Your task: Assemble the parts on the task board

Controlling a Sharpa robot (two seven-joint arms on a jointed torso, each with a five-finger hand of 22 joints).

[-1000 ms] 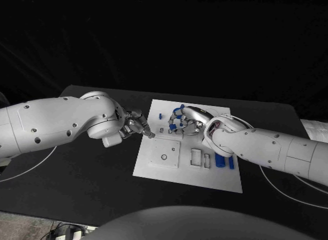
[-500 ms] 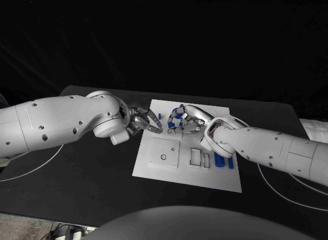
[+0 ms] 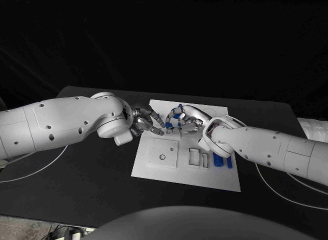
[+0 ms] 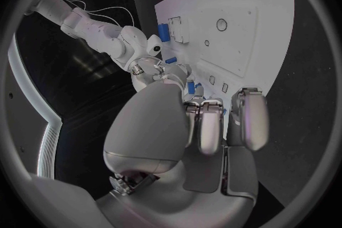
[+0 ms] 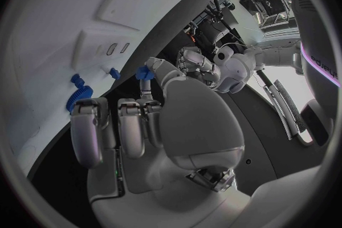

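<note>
— Where is the task board [image 3: 164,167]?

— In the middle of the black table [image 3: 77,185], a white plate. Both hands meet over its far end, toward twelve o'clock.

— The left hand [image 3: 148,123]?

— It reaches in from nine o'clock over the board's far left corner. Its fingers are bunched near a small blue part [image 3: 162,116], but I cannot tell whether they hold anything.

— The right hand [image 3: 184,121]?

— It comes from three o'clock, fingers curled around blue parts; the right wrist view shows a blue piece [image 5: 145,73] at a fingertip. Whether it grips it, I cannot tell.

— Other parts?

— A blue block [image 3: 221,161] lies at the board's right edge, beside rectangular slots [image 3: 200,158].
</note>
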